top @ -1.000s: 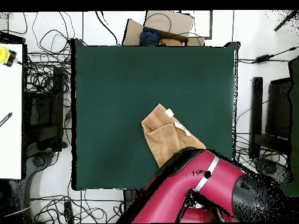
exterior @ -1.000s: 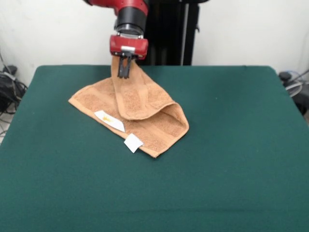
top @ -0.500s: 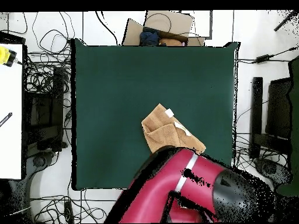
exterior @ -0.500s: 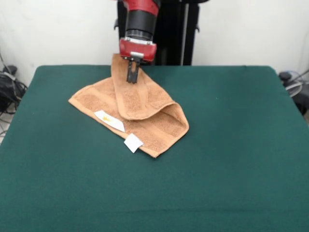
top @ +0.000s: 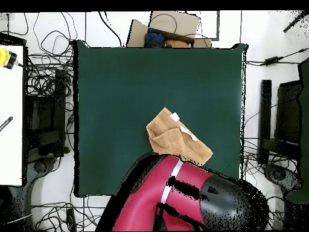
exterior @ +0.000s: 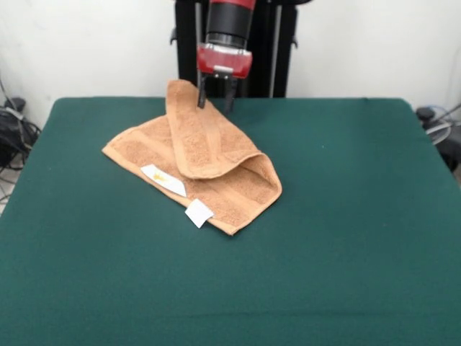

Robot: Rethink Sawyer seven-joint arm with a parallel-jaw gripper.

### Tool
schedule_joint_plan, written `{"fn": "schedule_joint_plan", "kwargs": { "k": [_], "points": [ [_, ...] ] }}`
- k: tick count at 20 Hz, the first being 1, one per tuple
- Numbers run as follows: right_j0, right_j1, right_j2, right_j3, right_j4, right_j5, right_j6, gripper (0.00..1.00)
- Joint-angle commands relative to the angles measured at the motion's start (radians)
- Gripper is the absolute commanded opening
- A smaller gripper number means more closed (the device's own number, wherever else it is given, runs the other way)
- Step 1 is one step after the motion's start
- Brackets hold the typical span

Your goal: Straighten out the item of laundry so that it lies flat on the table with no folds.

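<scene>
Item one, as I read it from my station: towel (exterior: 194, 162), orange-tan terry, lying on the green worktop (exterior: 346, 238) left of centre and toward the far edge in the front view. Condition: not flat. One flap is folded over the body, its rounded fold edge running across the middle, and its far end stands up in a raised peak by the far worktop edge. Two white tags (exterior: 163, 179) show along the near-left edge, the smaller one at the lower corner.

Item two: gripper (exterior: 217, 99), red housing with two dark fingers (exterior: 202, 96) spread apart, empty, hanging just right of the towel's raised peak. I cannot tell whether it touches the cloth.

Overhead view: towel (top: 175, 138) sits toward the arm's side of the worktop (top: 121, 90); the red arm (top: 169, 199) covers the worktop edge just below it.
</scene>
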Motion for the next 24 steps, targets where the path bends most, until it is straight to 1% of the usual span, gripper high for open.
{"fn": "schedule_joint_plan", "kwargs": {
  "k": [1,6,8,11,13,15,19,24],
  "points": [
    [0.018,0.008,0.073,0.019,0.035,0.042,0.226,1.00],
    [0.027,0.005,0.083,0.022,0.054,0.039,0.230,1.00],
    [0.031,-0.024,0.099,0.030,0.069,0.078,0.235,1.00],
    [0.068,-0.141,0.132,0.056,0.110,0.226,0.201,1.00],
    [0.098,-0.203,0.154,0.063,0.149,0.303,0.184,1.00],
    [0.121,-0.241,0.165,0.060,0.181,0.355,0.176,1.00],
    [0.159,-0.290,0.173,0.039,0.228,0.444,0.184,1.00],
    [0.192,-0.360,0.186,-0.007,0.281,0.618,0.175,1.00]
  ]
}}
